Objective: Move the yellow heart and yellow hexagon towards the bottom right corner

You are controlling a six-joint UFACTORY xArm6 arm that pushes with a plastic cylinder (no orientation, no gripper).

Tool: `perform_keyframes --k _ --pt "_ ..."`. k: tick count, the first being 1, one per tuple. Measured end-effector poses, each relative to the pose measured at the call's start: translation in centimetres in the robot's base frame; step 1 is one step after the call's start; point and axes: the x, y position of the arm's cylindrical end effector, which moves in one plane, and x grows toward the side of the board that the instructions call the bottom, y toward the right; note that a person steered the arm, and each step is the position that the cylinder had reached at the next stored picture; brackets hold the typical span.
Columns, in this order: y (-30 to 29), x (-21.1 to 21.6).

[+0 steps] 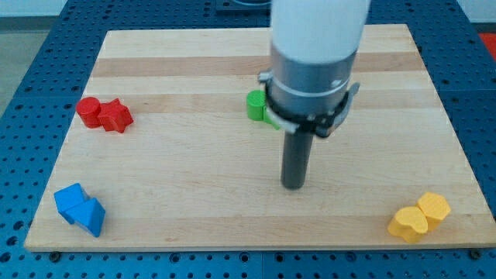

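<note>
The yellow heart [408,222] and the yellow hexagon [433,208] lie touching each other near the bottom right corner of the wooden board [194,194]. My tip [292,185] rests on the board near its middle. It is well to the left of the two yellow blocks and apart from every block.
A green block [256,105] lies just above my tip, partly hidden behind the arm's body. A red cylinder [89,111] and a red star-like block [116,116] touch at the left. Two blue blocks [80,208] sit at the bottom left.
</note>
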Motion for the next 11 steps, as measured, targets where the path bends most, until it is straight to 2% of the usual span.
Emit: perform_keyframes --k 1,3,5,11 --pt "0.6 3.7" --pt "4.4 6.6" --pt "8.3 6.5" --pt "12.0 6.3"
